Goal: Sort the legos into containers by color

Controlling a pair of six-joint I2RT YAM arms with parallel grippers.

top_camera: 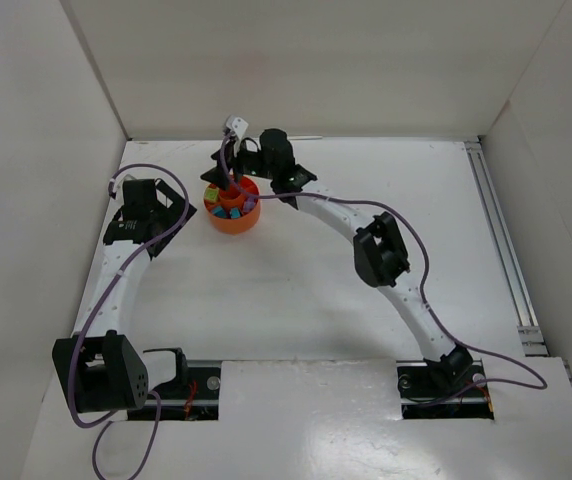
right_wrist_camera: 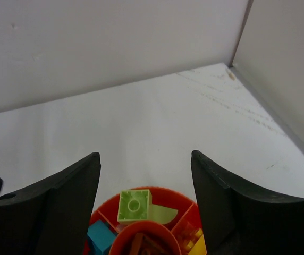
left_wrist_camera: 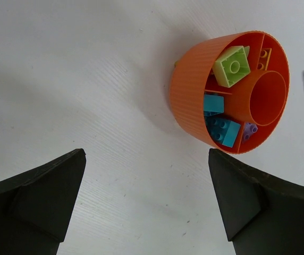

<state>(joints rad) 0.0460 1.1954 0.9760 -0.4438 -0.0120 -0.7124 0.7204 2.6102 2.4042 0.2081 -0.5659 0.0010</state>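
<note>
Two grippers stand open and empty at the orange-red dish [left_wrist_camera: 186, 101]: the right gripper [right_wrist_camera: 145, 159] points almost level at its far rim, the left gripper [left_wrist_camera: 145, 154] hovers near its left side. Around the dish's central hub [left_wrist_camera: 266, 98], a lime green brick [left_wrist_camera: 231, 66] fills one compartment, cyan bricks [left_wrist_camera: 224, 132] the next, with a purple brick [left_wrist_camera: 249, 129] and an orange brick [left_wrist_camera: 264, 58] in compartments beyond.

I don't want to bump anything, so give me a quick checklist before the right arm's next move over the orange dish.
1. Right gripper open, holding nothing: ok.
2. Lime green brick inside the dish: ok.
3. Left gripper open, empty, apart from the dish: ok.
4. Bricks left loose on the table: none seen.
5. One colour per compartment: cannot tell.
</note>
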